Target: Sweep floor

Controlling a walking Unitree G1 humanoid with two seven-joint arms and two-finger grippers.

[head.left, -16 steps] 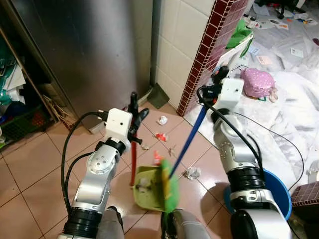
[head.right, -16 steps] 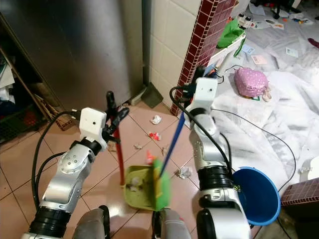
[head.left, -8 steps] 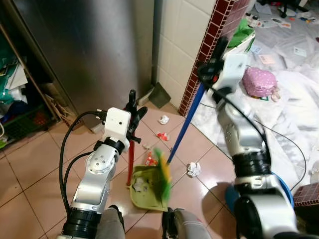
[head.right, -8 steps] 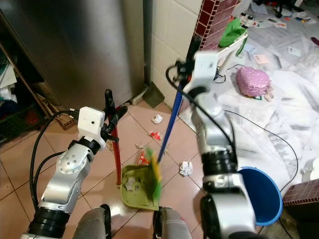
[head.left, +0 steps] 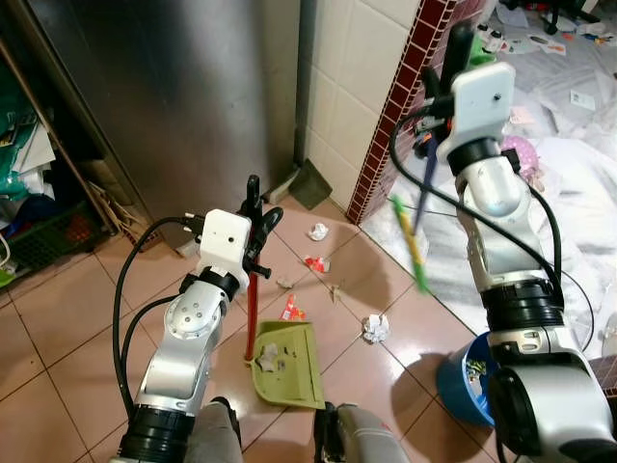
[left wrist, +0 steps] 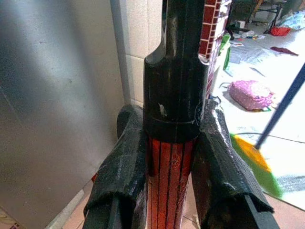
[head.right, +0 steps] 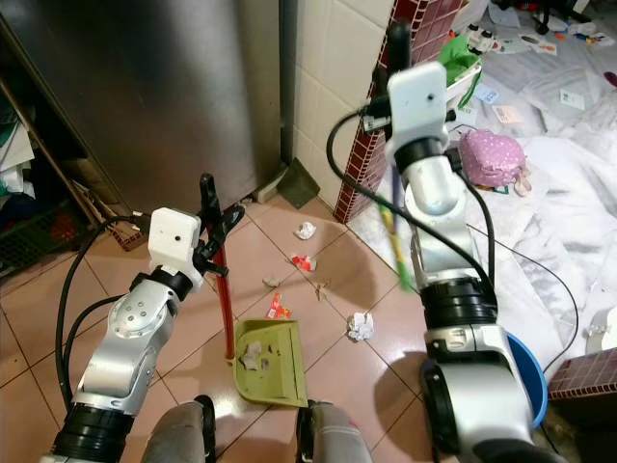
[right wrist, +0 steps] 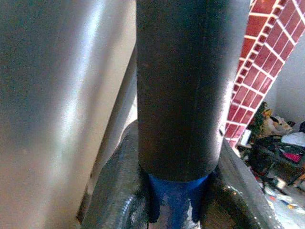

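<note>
Holding the green dustpan point(head.left: 286, 364) flat on the tiles, left gripper point(left wrist: 174, 157) is clamped on its red handle point(head.left: 252, 309) to catch debris. Paper scraps point(head.left: 374, 328) lie just beyond it. Right gripper point(right wrist: 178, 200) grips the blue broom point(head.left: 413, 231), lifted clear, probably mid-stroke.

Left gripper point(left wrist: 172, 157) clamped on red ribbed dustpan handle point(left wrist: 167, 191) with black plastic end cap point(left wrist: 175, 86), one black finger point(left wrist: 125, 167) each side, touching it. Behind: grey brushed-metal panel point(left wrist: 52, 95), white tiled wall point(left wrist: 138, 43), dark-red brick-tile column point(left wrist: 212, 28). Blue broom stick point(left wrist: 281, 105) with blurred green bristles point(left wrist: 252, 162), pink dotted bag point(left wrist: 251, 94) on white sheet point(left wrist: 281, 148).
</note>
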